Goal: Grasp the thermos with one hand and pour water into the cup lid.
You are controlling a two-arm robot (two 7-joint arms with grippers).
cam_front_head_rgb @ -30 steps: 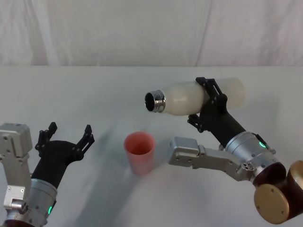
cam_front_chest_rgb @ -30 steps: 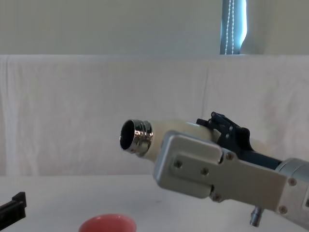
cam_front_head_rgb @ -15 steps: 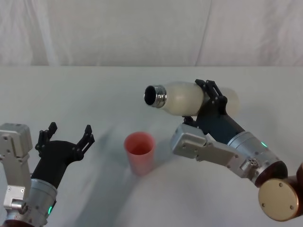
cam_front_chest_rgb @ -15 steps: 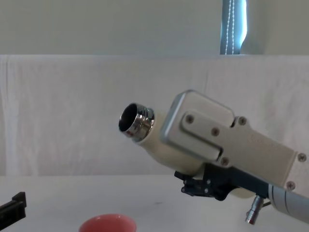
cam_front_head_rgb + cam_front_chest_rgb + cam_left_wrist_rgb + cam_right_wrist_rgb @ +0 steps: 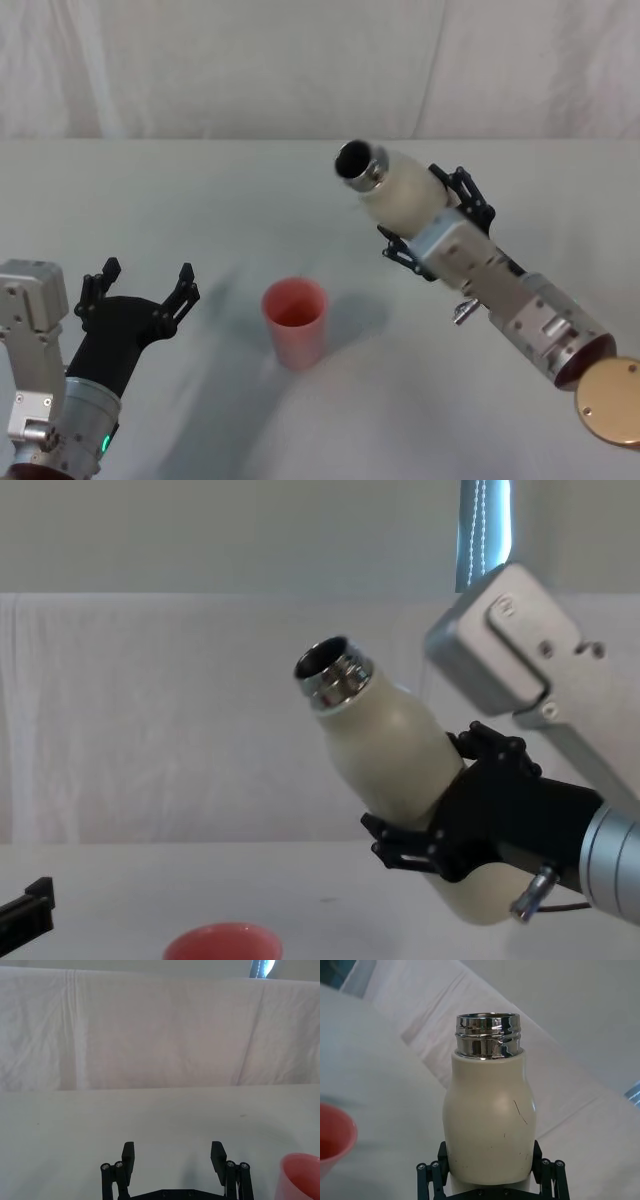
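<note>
1. Above the right half of the white table [image 5: 200, 190], the right gripper [image 5: 432, 222] is clenched around the thermos [image 5: 400, 190], its black fingers [image 5: 400, 845] wrapped round the cream body on both sides.

2. From the chest camera, the thermos [image 5: 400, 750] is tilted, its open silver neck [image 5: 335, 670] pointing up and toward the robot's left, with the base lower and toward the right.

3. From the right wrist camera, the bottle [image 5: 490, 1120] sits between the two finger linkages [image 5: 427, 1175], held at its lower body; the threaded metal neck [image 5: 488, 1035] is uncapped, and thin dark scuff marks show on the cream surface.

4. Down on the table, the pink-red cup [image 5: 295, 322] stands upright, mouth open to the top, left of and nearer the robot than the raised bottle. The bottle's mouth is well apart from it and points away from it; no water can be seen between the two.

5. Only the cup's rim [image 5: 222, 942] shows at the bottom edge of the chest view, and its side [image 5: 300, 1177] shows at the edge of the left wrist view.

6. At the robot's left, the left gripper [image 5: 140, 288] hangs low over the table with its fingers [image 5: 128, 1155] spread wide and nothing between them, beside the cup but apart from it.

7. Behind the table hangs a creased white cloth [image 5: 300, 60].
</note>
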